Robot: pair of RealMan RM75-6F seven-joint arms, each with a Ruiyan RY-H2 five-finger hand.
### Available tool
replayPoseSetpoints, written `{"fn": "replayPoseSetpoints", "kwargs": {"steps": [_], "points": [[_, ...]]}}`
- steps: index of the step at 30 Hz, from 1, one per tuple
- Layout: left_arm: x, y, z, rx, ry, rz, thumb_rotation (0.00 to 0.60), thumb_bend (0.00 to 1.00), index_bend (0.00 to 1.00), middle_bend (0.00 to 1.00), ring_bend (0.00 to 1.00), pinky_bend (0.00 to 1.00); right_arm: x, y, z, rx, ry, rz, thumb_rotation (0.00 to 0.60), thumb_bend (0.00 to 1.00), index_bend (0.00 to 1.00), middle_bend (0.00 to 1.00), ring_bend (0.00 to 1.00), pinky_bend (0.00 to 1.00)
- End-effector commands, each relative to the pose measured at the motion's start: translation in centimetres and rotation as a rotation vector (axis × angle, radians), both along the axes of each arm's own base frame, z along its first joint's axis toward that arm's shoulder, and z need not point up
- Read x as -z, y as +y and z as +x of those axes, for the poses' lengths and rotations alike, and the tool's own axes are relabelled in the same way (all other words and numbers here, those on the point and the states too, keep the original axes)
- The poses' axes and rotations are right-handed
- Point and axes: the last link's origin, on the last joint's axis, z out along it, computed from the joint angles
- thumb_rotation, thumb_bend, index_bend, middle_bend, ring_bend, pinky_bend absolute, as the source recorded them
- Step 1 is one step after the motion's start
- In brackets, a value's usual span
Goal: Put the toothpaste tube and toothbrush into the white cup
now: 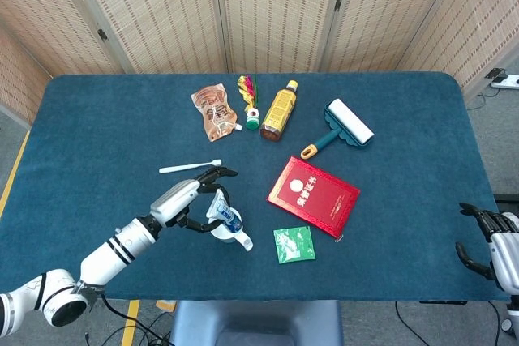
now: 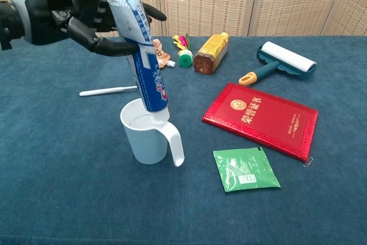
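My left hand grips the upper end of the blue and white toothpaste tube. The tube hangs cap down, tilted, and its cap hovers just above the rim of the white cup on the handle side. The white toothbrush lies flat on the blue cloth behind and left of the cup. My right hand hovers at the table's right front edge, its fingers curled and holding nothing.
A red booklet and a green sachet lie right of the cup. At the back are an orange pouch, a shuttlecock, an amber bottle and a lint roller.
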Motion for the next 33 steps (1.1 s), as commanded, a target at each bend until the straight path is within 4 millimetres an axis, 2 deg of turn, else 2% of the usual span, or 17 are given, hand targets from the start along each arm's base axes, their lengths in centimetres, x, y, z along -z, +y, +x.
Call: {"fn": "replayPoseSetpoints", "kwargs": {"steps": [1, 8, 17, 25, 27, 29, 31, 33], "points": [[1.1, 0.0, -0.3, 0.017, 0.046, 0.011, 0.6, 0.47, 0.65, 0.15, 0.03, 0.14, 0.0, 0.0, 0.0, 0.0, -0.001, -0.001, 0.6, 0.31, 0.17, 0.28, 0.24, 0.24], [2.9, 0.1, -1.1, 0.063, 0.152, 0.074, 0.6, 0.47, 0.64, 0.15, 0.03, 0.14, 0.0, 0.0, -0.1, 0.001, -0.002, -0.002, 0.6, 0.31, 0.17, 0.28, 0.24, 0.24], [3.1, 0.1, -1.4, 0.069, 0.19, 0.087, 0.6, 0.47, 0.63, 0.14, 0.03, 0.14, 0.0, 0.0, -0.1, 0.005, -0.001, -0.004, 0.6, 0.31, 0.17, 0.28, 0.24, 0.24], [4.3, -0.1, -1.8, 0.104, 0.256, 0.103, 0.6, 0.47, 0.57, 0.14, 0.03, 0.14, 0.0, 0.1, -0.2, 0.007, -0.002, -0.007, 0.6, 0.31, 0.17, 0.28, 0.24, 0.24], [4.5, 0.0, -2.0, 0.118, 0.289, 0.113, 0.6, 0.47, 0.52, 0.15, 0.03, 0.14, 0.0, 0.1, -0.3, 0.009, -0.003, -0.008, 0.6, 0.31, 0.17, 0.28, 0.24, 0.24], [4.6, -0.1, -2.1, 0.123, 0.308, 0.123, 0.6, 0.46, 0.42, 0.14, 0.03, 0.14, 0.0, 0.2, -0.3, 0.01, -0.005, -0.008, 0.6, 0.31, 0.17, 0.28, 0.24, 0.24], [4.6, -0.2, -2.2, 0.122, 0.318, 0.127, 0.6, 0.44, 0.27, 0.13, 0.02, 0.14, 0.1, 0.2, -0.3, 0.01, -0.006, -0.008, 0.6, 0.31, 0.17, 0.28, 0.24, 0.24], [4.5, -0.3, -2.2, 0.12, 0.325, 0.125, 0.6, 0.41, 0.2, 0.13, 0.02, 0.14, 0.1, 0.2, -0.3, 0.011, -0.005, -0.009, 0.6, 0.31, 0.17, 0.28, 0.24, 0.24]]}}
